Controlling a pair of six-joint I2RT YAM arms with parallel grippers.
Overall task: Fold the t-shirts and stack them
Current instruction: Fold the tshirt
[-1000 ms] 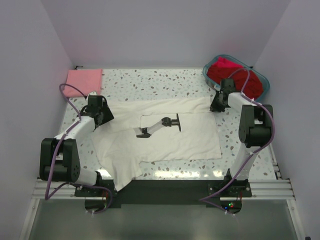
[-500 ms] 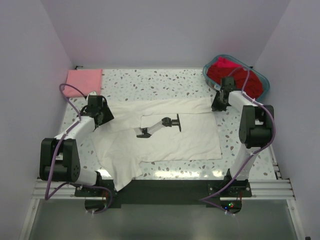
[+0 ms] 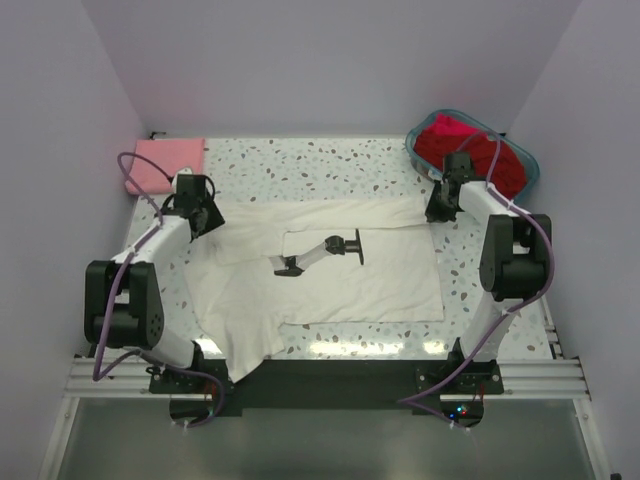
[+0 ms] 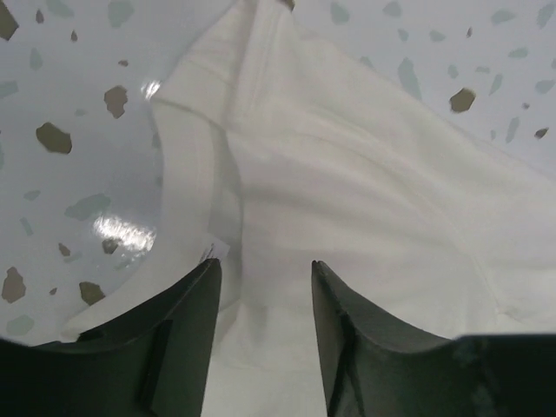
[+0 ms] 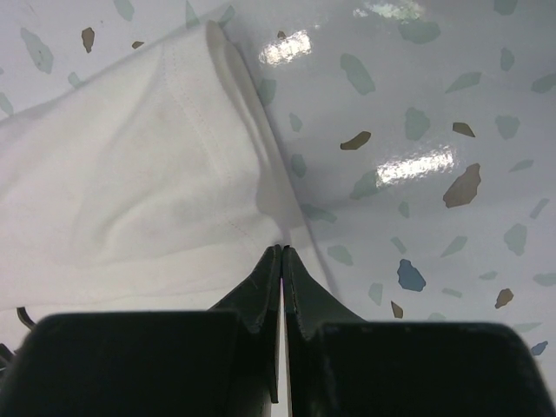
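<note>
A large white t-shirt (image 3: pixel 370 275) with a black graphic (image 3: pixel 320 250) lies spread flat mid-table. My left gripper (image 3: pixel 207 218) is at its back left corner. In the left wrist view the left gripper (image 4: pixel 263 265) stands open, its jaws astride the white cloth (image 4: pixel 347 174) beside a folded hem. My right gripper (image 3: pixel 437 212) is at the back right corner. There the right gripper (image 5: pixel 281 248) is shut on the shirt's hem edge (image 5: pixel 130 174), which is lifted slightly off the table. A folded pink t-shirt (image 3: pixel 165 163) lies at the back left. Red t-shirts (image 3: pixel 470 150) fill the basket.
The teal plastic basket (image 3: pixel 529 163) stands at the back right corner, just behind my right arm. The white shirt's near left part hangs over the table's front edge (image 3: pixel 245 350). Lilac walls enclose the speckled table (image 3: pixel 320 165) on three sides.
My left arm has shifted toward the back left along the shirt's corner and its jaws have narrowed a little. The right gripper has closed on the hem.
</note>
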